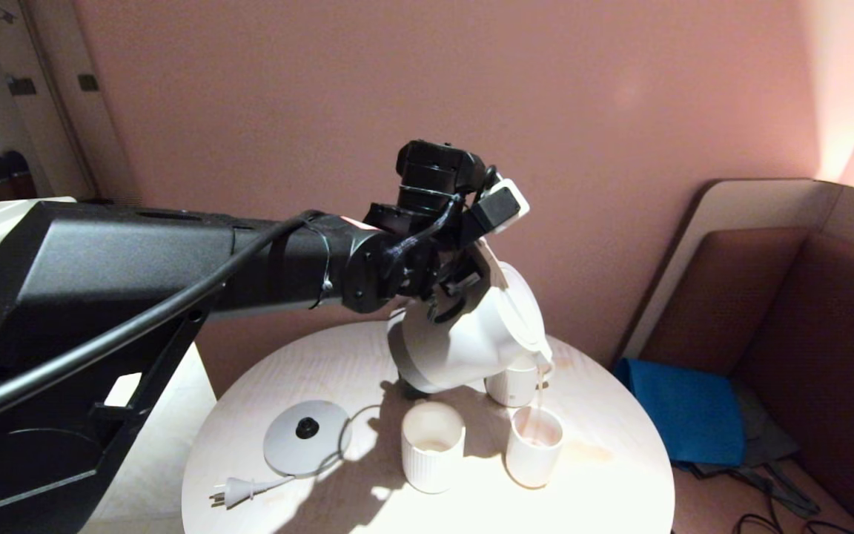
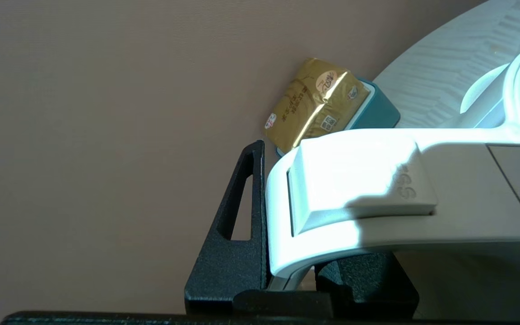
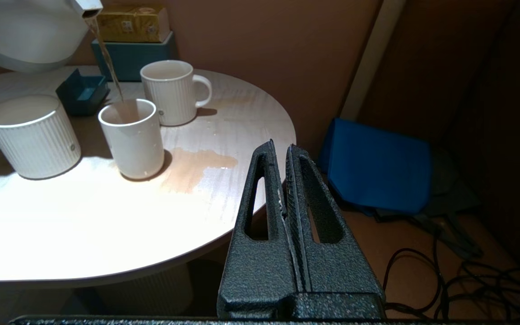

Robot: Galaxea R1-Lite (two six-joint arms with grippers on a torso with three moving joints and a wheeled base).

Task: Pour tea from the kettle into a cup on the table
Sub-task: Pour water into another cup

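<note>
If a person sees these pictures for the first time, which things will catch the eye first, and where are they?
The left gripper holds the white kettle by its handle, tilted above the round table. A thin stream of tea falls from the spout into the small handleless cup, which stands between a ribbed cup and a mug. Beside that cup, a brownish puddle lies on the table; the right gripper waits shut off the table's edge.

Left arm [image 1: 175,267]: matte black boxy casing, with a black cable along it. Right gripper [image 3: 285,180]: black, rough-textured fingers with slotted cut-outs.
</note>
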